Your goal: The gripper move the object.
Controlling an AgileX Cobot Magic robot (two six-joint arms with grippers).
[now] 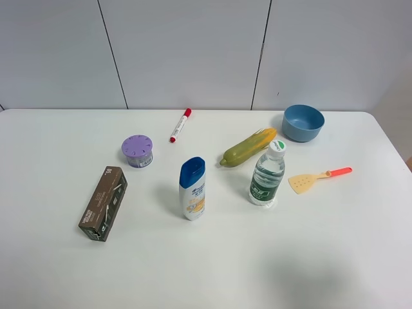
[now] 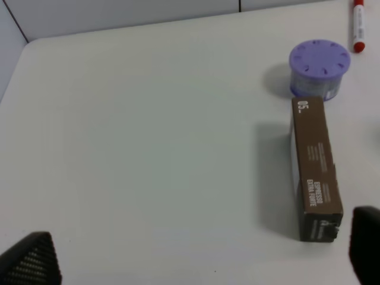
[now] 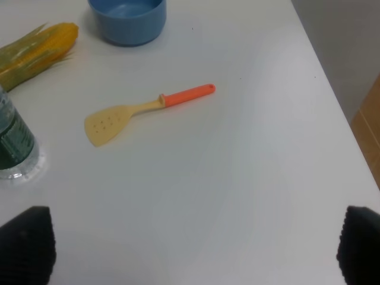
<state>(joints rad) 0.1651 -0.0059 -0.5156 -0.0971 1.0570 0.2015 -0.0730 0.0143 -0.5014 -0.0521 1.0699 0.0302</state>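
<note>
The long dark brown carton (image 1: 103,203) with pale print lies flat at the left of the white table (image 1: 58,148). In the left wrist view the carton (image 2: 314,169) lies just past one black fingertip (image 2: 365,243). My left gripper (image 2: 196,255) is open and empty, its fingers spread wide above bare table, not touching the carton. My right gripper (image 3: 191,246) is also open and empty, over the table near the right edge. Neither arm shows in the high view.
A purple round container (image 1: 138,150) stands just behind the carton. A red-and-white marker (image 1: 180,124), a shampoo bottle (image 1: 192,188), a corn cob (image 1: 248,146), a water bottle (image 1: 267,174), a blue bowl (image 1: 302,122) and a spatula (image 1: 318,177) lie across the middle and right.
</note>
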